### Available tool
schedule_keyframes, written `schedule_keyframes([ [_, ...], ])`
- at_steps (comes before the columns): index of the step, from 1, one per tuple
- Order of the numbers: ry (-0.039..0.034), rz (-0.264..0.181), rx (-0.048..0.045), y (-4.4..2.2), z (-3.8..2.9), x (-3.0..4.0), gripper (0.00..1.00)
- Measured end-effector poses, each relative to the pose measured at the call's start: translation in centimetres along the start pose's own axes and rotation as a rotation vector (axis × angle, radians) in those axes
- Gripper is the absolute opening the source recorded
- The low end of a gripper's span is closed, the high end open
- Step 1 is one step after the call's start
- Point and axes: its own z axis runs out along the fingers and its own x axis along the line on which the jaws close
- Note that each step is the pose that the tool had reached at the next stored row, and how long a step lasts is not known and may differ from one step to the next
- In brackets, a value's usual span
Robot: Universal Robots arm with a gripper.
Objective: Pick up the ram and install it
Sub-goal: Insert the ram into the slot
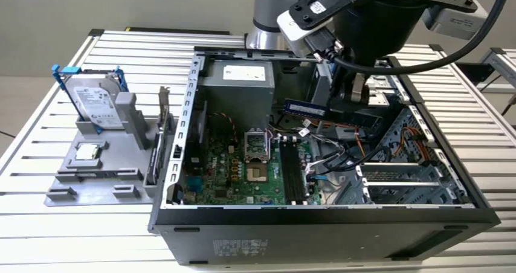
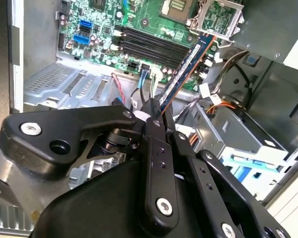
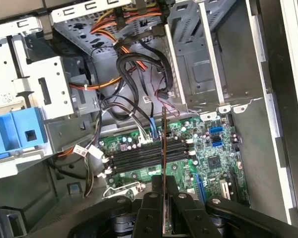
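While poised inside the open computer case (image 1: 322, 228), clamped the ram (image 1: 305, 108) fast in the gripper (image 1: 348, 111), jaws closed on the middle of the stick. Carried it nearly level in the exterior view, label face outward, high above the motherboard (image 1: 234, 170) and clear of the black memory slots (image 1: 294, 173). Hovered over a tangle of cables (image 1: 339, 158), just beside the grey power supply (image 1: 238, 80). Showed, in the second wrist view, the ram (image 2: 186, 64) jutting from the gripper (image 2: 156, 111) toward the silver CPU socket (image 2: 216, 17), with the memory slots (image 2: 144, 44) running alongside below. Appeared edge-on in the first wrist view as a thin line, the ram (image 3: 164, 144) rising from the gripper (image 3: 164, 186) and crossing the memory slots (image 3: 139, 154). Stood close by on the slatted table (image 1: 48, 237), at the exterior view's left of the case: a grey tray (image 1: 89, 185) bearing an upright hard drive (image 1: 93, 101) in a blue frame and a small square CPU chip (image 1: 87, 153) lying flat.
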Motion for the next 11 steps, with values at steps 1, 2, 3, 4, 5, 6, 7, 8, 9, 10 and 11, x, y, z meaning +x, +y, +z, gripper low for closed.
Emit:
schedule_keyframes([
  [1,0.0001,0.006,-0.0001,0.0,0.0,-0.01,0.0],
  [2,0.0002,0.013,-0.0002,0.0,0.0,-0.01,0.0],
  [3,0.0003,0.019,-0.0002,0.0,0.0,-0.01,0.0],
  [4,0.0003,0.025,-0.0003,0.0,0.0,-0.02,0.0],
  [5,0.0004,0.031,-0.0003,0.0,0.0,-0.02,0.0],
  [6,0.0005,0.038,-0.0004,0.01,0.0,-0.02,0.0],
  [7,0.0006,0.045,-0.0005,0.01,0.0,-0.02,0.0],
  [8,0.0007,0.052,-0.0006,0.01,0.0,-0.02,0.0],
  [9,0.0007,0.058,-0.0006,0.01,0.0,-0.02,0.0],
  [10,0.0008,0.064,-0.0007,0.01,0.0,-0.02,0.0],
  [11,0.0009,0.069,-0.0007,0.01,0.0,-0.02,0.0],
])
